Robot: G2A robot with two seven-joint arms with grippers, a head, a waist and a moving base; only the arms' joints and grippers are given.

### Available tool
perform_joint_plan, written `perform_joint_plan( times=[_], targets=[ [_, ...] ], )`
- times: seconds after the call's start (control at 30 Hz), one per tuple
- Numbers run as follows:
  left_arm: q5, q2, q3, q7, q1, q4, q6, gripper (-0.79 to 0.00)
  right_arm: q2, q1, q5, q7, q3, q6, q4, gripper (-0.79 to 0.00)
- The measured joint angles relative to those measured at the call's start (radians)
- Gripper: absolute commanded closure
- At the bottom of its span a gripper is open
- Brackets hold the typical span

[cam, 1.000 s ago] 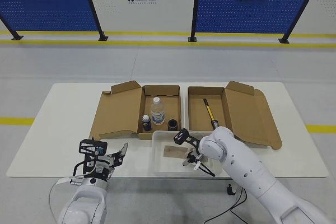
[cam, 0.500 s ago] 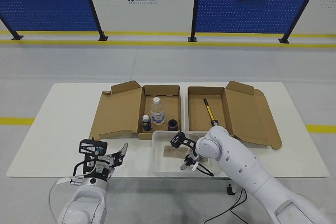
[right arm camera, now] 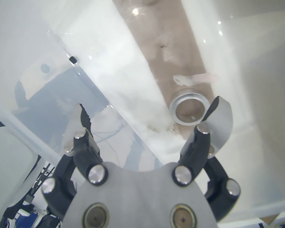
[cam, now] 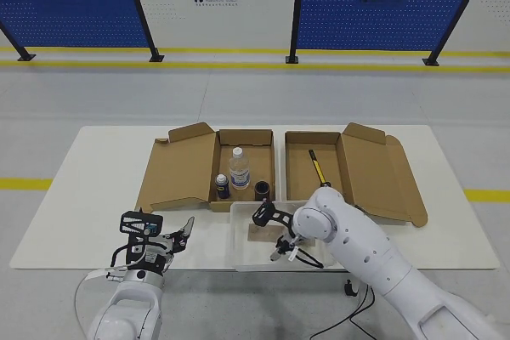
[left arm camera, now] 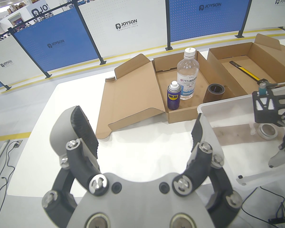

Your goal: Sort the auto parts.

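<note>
While the left gripper (left arm camera: 137,117) hangs with its fingers spread wide and nothing between them, above the table (cam: 93,187) near its front edge and toward the front left corner, the right gripper (right arm camera: 148,110) is down inside the white tray (cam: 246,251), which sits at the middle of the front edge. Its fingers are parted too and hold nothing. A metal ring (right arm camera: 173,111) lies flat on a brownish patch of the tray's floor, close to one of the tray's walls. It sits between the right gripper's fingers but hard up against one of them, whose tip overlaps the ring's rim from where the wrist looks; whether they touch I cannot tell.

Behind the tray, two open cardboard boxes stand side by side across the middle of the table with their flaps folded outward. The left box (cam: 259,157) holds a clear bottle (cam: 239,167) standing upright, a small spray can (cam: 222,185) just beside it, and a black cylinder (cam: 262,189) near the box's front wall. The right box (cam: 302,170) holds a long tool (cam: 318,170) with a yellow-and-black shaft, lying flat.
</note>
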Motion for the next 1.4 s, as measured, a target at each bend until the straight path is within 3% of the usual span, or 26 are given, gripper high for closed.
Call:
perform_joint_plan(
  times=[0.03,0.07,0.2,0.73,1.4],
  targets=[
    [0.0,0.0,0.0,0.0,0.0,0.0,0.0,-0.785,0.004,0.0,-0.019,0.006,0.006,0.011,-0.008,-0.453],
    [0.0,0.0,0.0,0.0,0.0,0.0,0.0,-0.785,0.008,-0.001,-0.044,0.015,0.012,0.024,-0.017,-0.382],
    [0.0,0.0,0.0,0.0,0.0,0.0,0.0,-0.785,0.018,-0.009,-0.092,0.033,0.027,0.038,-0.03,-0.283],
    [0.0,0.0,0.0,0.0,0.0,0.0,0.0,-0.785,0.022,-0.014,-0.141,0.007,0.047,0.058,0.002,-0.302],
    [0.0,0.0,0.0,0.0,0.0,0.0,0.0,-0.785,-0.024,0.023,-0.159,-0.098,-0.014,0.049,0.155,-0.256]
  ],
)
